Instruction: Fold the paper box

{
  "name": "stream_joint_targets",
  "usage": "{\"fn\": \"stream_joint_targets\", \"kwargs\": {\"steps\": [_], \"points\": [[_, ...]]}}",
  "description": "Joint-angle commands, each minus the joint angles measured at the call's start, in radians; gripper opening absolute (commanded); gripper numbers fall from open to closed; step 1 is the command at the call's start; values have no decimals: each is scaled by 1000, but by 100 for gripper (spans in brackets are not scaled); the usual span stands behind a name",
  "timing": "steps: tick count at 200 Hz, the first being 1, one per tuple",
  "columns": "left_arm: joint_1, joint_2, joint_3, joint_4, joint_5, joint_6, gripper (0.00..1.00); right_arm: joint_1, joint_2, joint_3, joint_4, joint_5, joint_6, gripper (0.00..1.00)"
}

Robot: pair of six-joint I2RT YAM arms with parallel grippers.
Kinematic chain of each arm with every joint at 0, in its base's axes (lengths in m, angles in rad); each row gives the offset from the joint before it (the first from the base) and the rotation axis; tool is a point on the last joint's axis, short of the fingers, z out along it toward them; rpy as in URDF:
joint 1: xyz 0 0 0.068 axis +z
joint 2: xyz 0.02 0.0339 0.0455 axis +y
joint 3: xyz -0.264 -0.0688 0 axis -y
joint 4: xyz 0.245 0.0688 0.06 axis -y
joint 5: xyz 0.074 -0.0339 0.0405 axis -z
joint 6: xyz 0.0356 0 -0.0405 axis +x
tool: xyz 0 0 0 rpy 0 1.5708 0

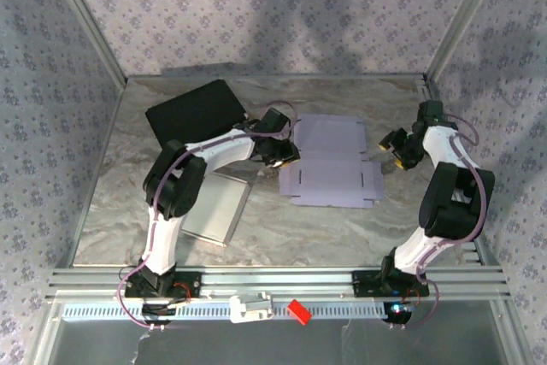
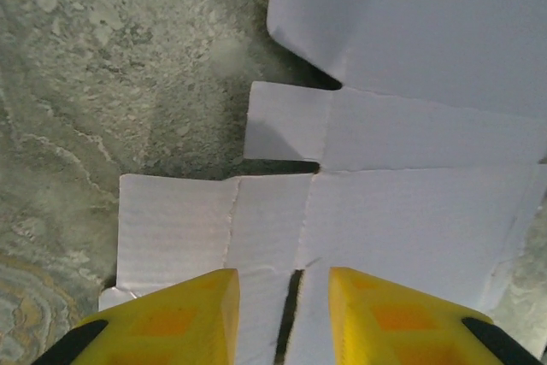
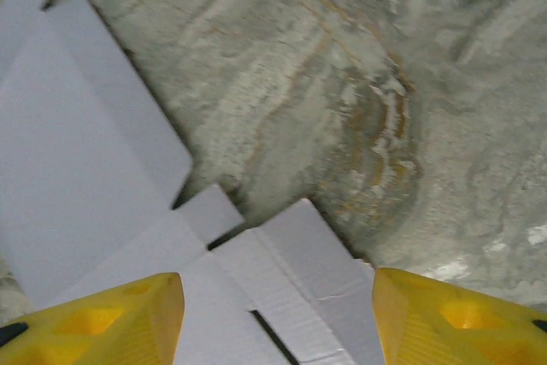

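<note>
Table (image 1: 342, 228): grey marbled surface, patterned walls on 3 sides, a metal rail along its near edge.
Paper box (image 1: 332, 164): pale, unfolded, lying flat around the middle of the surface, a little toward the far edge and right of centre; creases and cut flaps show on its left and right ends.
Black board (image 1: 195, 110): flat in the far left corner, turned at an angle.
Grey panel (image 1: 214, 207): flat on the left half of the surface, nearer than the black board, partly under the left arm.
Left arm (image 1: 175, 185): reaches from the near left edge to the box's left end.
Right arm (image 1: 449, 194): bent up at the right edge, wrist turned toward the box's right end.
Left claw (image 2: 284, 275): 2 yellow fingers a narrow gap apart, over the left flaps, nothing pinched.
Right claw (image 3: 275, 278): 2 yellow fingers wide apart over the right flaps, holding nothing.
White part (image 1: 250, 307): on the near rail.
Red piece (image 1: 297, 311): on the rail, just right of the white part.
</note>
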Motion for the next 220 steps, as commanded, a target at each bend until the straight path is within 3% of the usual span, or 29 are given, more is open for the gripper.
{"fn": "stream_joint_targets", "kwargs": {"steps": [1, 86, 119, 163, 220], "points": [[-6, 28, 13, -63, -28, 32, 33, -8, 43, -9, -15, -42, -86, 62], [22, -10, -177, -77, -79, 68, 29, 3, 50, -49, -22, -77, -128, 61], [74, -85, -310, -34, -82, 79, 28, 27, 39, -86, 6, -126, -157, 61], [92, -93, -296, -74, -92, 143, 28, 84, 102, -66, 60, -258, -209, 58], [100, -64, -251, -103, -107, 165, 28, 131, 133, -48, 40, -130, -249, 56]]}}
